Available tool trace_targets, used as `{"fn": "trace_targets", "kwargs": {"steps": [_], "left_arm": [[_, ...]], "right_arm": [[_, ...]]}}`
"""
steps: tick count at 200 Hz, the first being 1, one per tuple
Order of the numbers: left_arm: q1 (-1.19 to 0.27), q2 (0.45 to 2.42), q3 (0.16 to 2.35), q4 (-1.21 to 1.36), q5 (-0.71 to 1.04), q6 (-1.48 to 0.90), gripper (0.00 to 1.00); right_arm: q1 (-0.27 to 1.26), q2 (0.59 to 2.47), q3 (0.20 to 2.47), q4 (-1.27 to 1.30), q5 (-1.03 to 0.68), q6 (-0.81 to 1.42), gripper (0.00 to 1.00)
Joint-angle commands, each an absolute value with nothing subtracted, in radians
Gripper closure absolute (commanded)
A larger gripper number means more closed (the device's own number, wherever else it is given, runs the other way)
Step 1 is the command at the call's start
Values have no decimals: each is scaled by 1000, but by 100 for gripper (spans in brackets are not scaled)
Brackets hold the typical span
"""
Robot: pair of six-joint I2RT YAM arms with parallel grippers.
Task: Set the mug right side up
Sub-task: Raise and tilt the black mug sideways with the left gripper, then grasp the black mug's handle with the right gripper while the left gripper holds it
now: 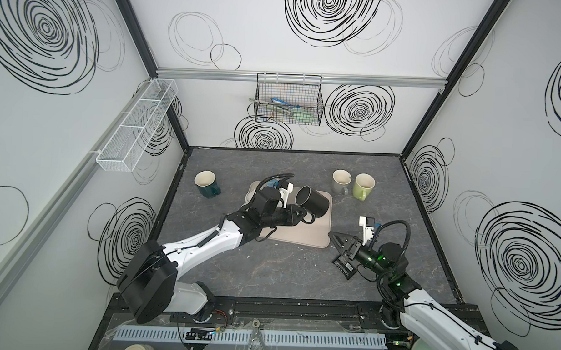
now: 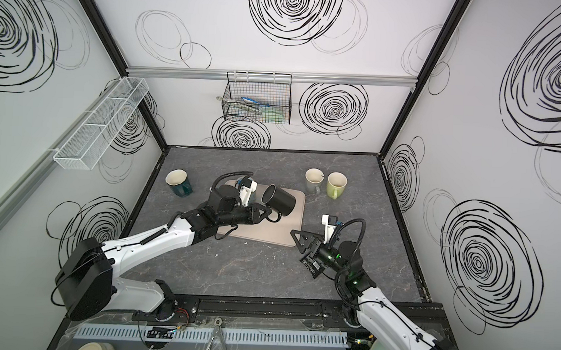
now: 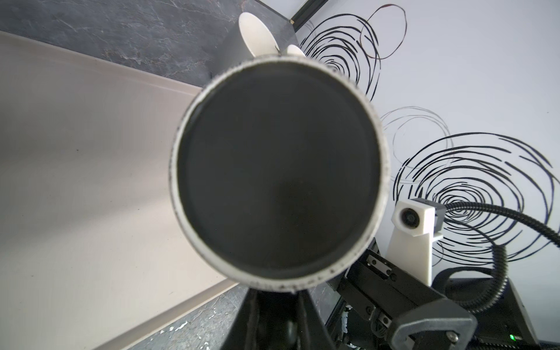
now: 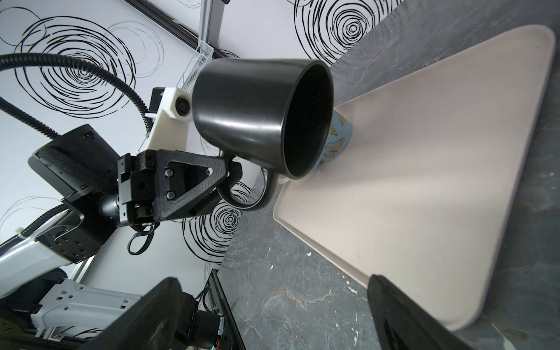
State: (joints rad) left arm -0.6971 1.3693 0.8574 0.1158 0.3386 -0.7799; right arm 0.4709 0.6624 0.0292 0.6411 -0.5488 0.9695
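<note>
We see a dark marbled worktop (image 1: 284, 270) carrying 1 beige tray (image 1: 305, 235) at its centre and 3 upright mugs: a teal mug (image 1: 208, 190) near the left edge, and a grey mug (image 1: 337, 186) just beside a green mug (image 1: 359, 192) toward the far right corner.

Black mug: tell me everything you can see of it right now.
The black mug looks like glossy ceramic, black inside and out, with a loop handle and a pale unglazed foot ring. It is empty and tipped on its side, held clear above the beige tray. Only the left gripper, shut on the handle, touches it.
</note>
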Motion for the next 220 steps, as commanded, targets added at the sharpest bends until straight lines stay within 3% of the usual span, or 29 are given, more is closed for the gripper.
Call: {"fn": "trace_targets", "kwargs": {"steps": [1, 220], "left_arm": [[-719, 1367, 873, 353, 377, -823, 100], [-718, 1359, 810, 555, 340, -945, 100]], "right_arm": [[483, 681, 42, 734, -531, 979, 0], [504, 891, 134, 943, -496, 996, 6]]}}
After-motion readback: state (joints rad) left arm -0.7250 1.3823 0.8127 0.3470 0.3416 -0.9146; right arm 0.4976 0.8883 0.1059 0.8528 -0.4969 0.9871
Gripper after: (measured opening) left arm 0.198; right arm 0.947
